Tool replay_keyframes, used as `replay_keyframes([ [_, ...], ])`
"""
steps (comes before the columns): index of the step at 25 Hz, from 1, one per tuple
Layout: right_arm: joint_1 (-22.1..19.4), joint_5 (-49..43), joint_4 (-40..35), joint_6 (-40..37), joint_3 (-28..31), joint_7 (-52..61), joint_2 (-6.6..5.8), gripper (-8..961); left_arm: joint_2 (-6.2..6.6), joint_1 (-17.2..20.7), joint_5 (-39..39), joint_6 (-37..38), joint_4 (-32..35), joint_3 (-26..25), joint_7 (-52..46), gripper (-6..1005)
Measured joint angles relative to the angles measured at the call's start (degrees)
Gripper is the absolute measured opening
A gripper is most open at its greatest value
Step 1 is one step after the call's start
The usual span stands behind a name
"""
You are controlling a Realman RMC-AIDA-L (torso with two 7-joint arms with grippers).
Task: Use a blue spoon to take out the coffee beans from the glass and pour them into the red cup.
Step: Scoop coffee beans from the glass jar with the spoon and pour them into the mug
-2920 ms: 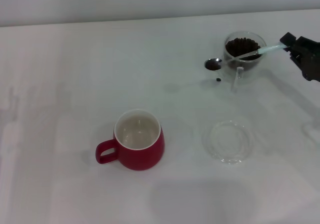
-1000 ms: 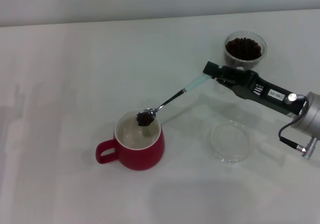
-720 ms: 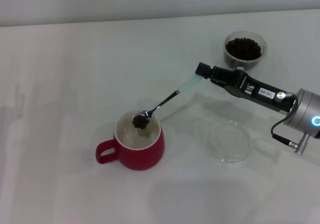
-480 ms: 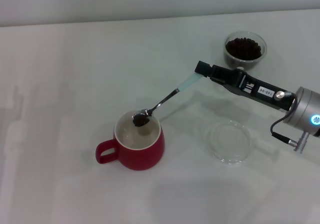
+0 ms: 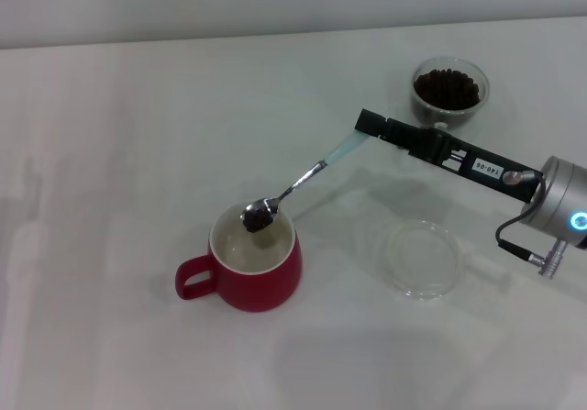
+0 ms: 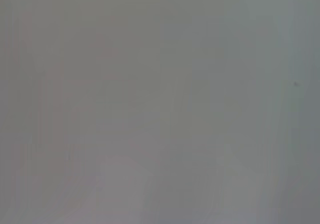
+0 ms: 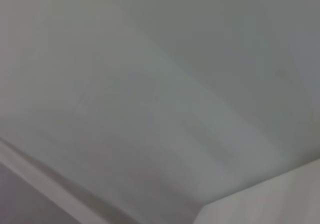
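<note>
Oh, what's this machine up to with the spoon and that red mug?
The robot's right end effector holds the blue spoon by its pale handle, with the bowl of the spoon over the open red cup. A small load of coffee beans sits in the spoon, not yet tipped out. The beans come from the glass at the back of the table, which has plenty left. A clear saucer lies beside the cup. The left arm is out of sight.

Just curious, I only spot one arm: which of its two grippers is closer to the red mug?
The right. The right gripper is off to the red cup's far right, holding the blue spoon over it. The left gripper is out of view.
</note>
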Motion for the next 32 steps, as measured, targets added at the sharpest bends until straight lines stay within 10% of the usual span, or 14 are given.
replay_keyframes([
  [32,-0.31,-0.01,-0.67,-3.63,-0.98,-16.68,-0.18,145,0.07,0.09,0.00,-0.01,0.01,0.00,0.00,665],
])
